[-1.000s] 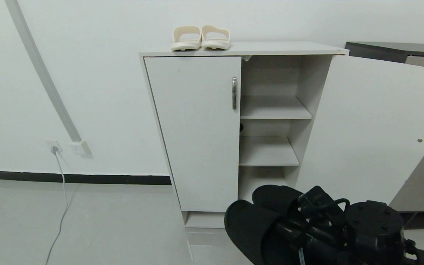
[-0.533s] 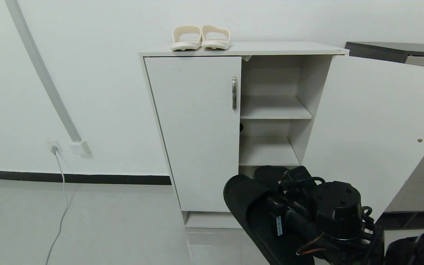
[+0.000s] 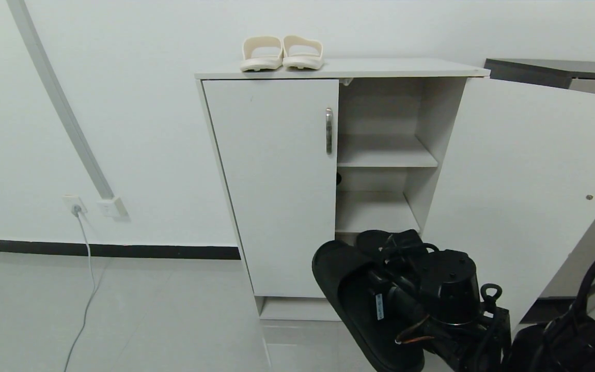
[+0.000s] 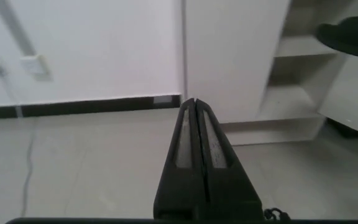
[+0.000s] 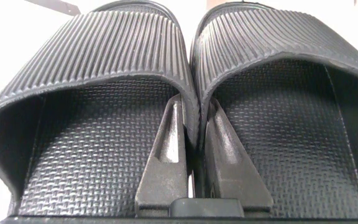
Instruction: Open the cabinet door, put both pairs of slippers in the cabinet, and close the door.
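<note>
Clamping the adjoining strap walls of the black slippers (image 5: 104,124) between its fingers (image 5: 166,155), the right gripper (image 5: 194,158) was found holding both shoes side by side as one bundle. The pair hung low in front of the cabinet (image 3: 380,67), its far ends at the mouth of the lowest compartment, just under the lower shelf (image 3: 375,212). The left gripper (image 4: 194,124) was pressed shut on nothing and hung above the floor, well apart from the work.

Progress was judged as follows. The right door (image 3: 525,181) stood wide open, so the first step was complete; the left door (image 3: 271,186) was closed. No slipper lay on any visible shelf. The cream slippers (image 3: 282,51) sat untouched on the cabinet top. Placing the black pair, fetching and placing the cream pair, and closing the door all remained.

The long axis of the black pair ran from the wrist towards the cabinet, sloping upward at the far end. The wrist camera looked in under the straps from the heel side, so the toes were judged to point into the opening. The cream pair lay with long axes front to back.
</note>
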Tool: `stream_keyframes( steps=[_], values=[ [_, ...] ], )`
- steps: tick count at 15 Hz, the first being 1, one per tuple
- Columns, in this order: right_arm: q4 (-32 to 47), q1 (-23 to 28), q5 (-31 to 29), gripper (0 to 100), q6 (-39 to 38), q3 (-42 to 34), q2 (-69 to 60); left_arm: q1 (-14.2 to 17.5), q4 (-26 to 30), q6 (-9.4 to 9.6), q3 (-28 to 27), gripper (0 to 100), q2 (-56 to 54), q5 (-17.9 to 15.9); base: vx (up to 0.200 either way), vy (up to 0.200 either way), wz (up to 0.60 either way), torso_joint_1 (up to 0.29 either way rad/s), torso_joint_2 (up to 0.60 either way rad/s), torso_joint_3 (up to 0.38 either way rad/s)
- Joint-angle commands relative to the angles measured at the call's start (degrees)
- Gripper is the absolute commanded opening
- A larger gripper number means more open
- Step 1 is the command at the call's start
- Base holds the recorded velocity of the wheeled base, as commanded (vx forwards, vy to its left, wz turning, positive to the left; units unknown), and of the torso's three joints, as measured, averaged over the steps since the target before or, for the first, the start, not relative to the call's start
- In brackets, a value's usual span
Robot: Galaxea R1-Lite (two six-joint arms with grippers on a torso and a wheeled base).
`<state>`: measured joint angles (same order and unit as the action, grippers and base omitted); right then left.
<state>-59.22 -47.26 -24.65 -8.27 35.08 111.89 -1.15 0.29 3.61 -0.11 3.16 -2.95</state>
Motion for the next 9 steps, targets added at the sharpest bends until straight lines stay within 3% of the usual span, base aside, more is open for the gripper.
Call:
stream_keyframes(
  steps=[1, 2, 4, 6, 8, 9],
  values=[
    [0.0, 0.1, -0.1, 0, -0.1, 1.1, 1.5, 1.1, -0.1, 0.08, 0.0, 0, -3.2, 2.2, 0.0, 0.0, 0.0, 0.0, 0.0, 0.0],
    [0.0, 0.2, -1.9, 0, -1.1, 2.9, 2.9, 1.0, -0.1, -0.18, 0.0, 0, -3.1, 4.1, 0.0, 0.0, 0.0, 0.0, 0.0, 0.0],
    [0.2, 0.2, -9.3, 0, -2.5, 8.2, 7.2, 1.1, 0.0, -0.8, 0.0, 0, -3.1, 2.4, 0.0, 0.0, 0.0, 0.0, 0.0, 0.0],
    [1.4, 0.0, -11.6, 0, -3.7, 12.1, 10.5, 1.0, -0.1, -2.82, 0.0, 0, -3.1, 2.3, 0.0, 0.0, 0.0, 0.0, 0.0, 0.0],
    [6.5, 0.3, -21.4, 0, -8.1, 20.8, 15.6, 1.1, -0.1, -2.73, 0.0, 0, -3.1, 2.3, 0.0, 0.0, 0.0, 0.0, 0.0, 0.0],
    [8.1, 0.8, -23.3, 0, -9.8, 22.6, 16.7, 1.1, -0.1, -2.73, 0.0, 0, -3.1, 2.2, 0.0, 0.0, 0.0, 0.0, 0.0, 0.0]
  ],
)
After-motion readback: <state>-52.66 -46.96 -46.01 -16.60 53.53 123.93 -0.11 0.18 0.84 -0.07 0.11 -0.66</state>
